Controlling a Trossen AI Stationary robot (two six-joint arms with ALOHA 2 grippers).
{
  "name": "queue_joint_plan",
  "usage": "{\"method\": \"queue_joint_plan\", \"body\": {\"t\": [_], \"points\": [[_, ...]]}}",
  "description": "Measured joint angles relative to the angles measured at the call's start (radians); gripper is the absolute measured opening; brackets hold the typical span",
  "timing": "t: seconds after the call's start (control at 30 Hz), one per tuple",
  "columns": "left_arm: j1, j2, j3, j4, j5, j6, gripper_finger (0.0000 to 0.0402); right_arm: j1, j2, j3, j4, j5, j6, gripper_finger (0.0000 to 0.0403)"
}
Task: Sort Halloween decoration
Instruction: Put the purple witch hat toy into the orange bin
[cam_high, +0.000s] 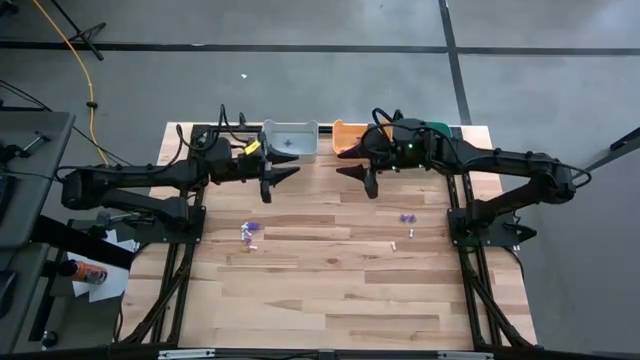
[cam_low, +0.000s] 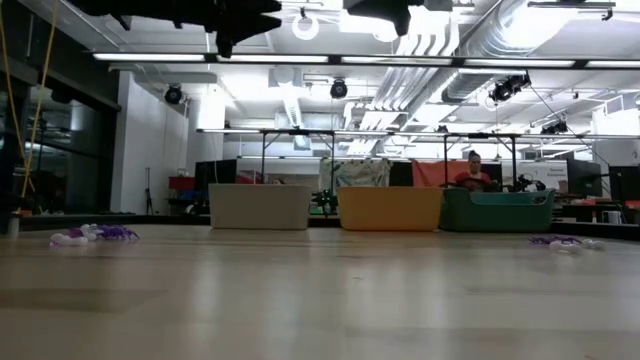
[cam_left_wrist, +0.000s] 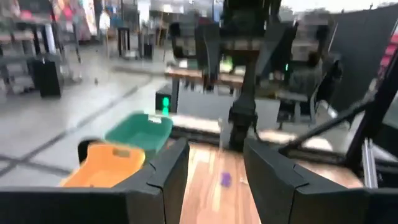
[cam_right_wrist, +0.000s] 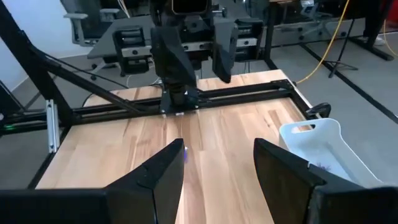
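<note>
The Halloween decoration lies in two small purple clusters on the wooden table: one left of centre (cam_high: 248, 232) (cam_low: 95, 235) and one right of centre (cam_high: 407, 218) (cam_low: 560, 241). One purple trinket (cam_left_wrist: 226, 179) shows beyond my left fingers. Another (cam_right_wrist: 185, 149) shows beyond my right fingers. My left gripper (cam_high: 282, 178) (cam_left_wrist: 214, 168) hovers open above the table, in front of the grey bin (cam_high: 290, 138). My right gripper (cam_high: 355, 172) (cam_right_wrist: 217, 165) hovers open in front of the orange bin (cam_high: 346, 135). The two grippers face each other.
Three bins stand in a row at the far edge: grey (cam_low: 260, 206), orange (cam_low: 390, 208) and teal (cam_low: 497, 210); my right arm partly covers the teal bin. A purple bit (cam_right_wrist: 320, 166) lies inside the grey bin. Small white bits (cam_high: 395, 245) lie near the right cluster. A person sits beyond the table.
</note>
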Motion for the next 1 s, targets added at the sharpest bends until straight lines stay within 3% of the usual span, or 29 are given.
{"method": "queue_joint_plan", "body": {"t": [0.07,0.23,0.33,0.43,0.67,0.83,1.0], "points": [[-0.020,0.001,0.047,-0.154,-0.004,0.017,0.0143,-0.010,0.000,0.000,-0.012,-0.001,-0.005,0.0188],[-0.123,0.013,0.226,-0.757,-0.003,0.085,0.0143,-0.044,0.000,0.000,-0.070,0.000,-0.026,0.0188],[-0.214,0.016,0.242,-1.048,-0.001,0.037,0.0143,-0.067,0.000,0.000,-0.086,0.000,-0.027,0.0188],[-0.325,0.015,0.208,-1.229,0.001,-0.043,0.0143,-0.087,0.000,0.000,-0.089,0.000,-0.031,0.0188],[-0.538,0.020,0.014,-1.154,-0.021,-0.215,0.0142,-0.108,0.000,0.000,-0.093,-0.005,-0.052,0.0188],[-0.577,0.032,-0.091,-1.081,-0.139,-0.317,0.0142,-0.108,0.000,0.000,-0.112,-0.007,-0.053,0.0188],[-0.576,0.033,-0.136,-1.063,-0.198,-0.272,0.0142,-0.108,0.000,0.000,-0.117,-0.007,-0.053,0.0188]]}}
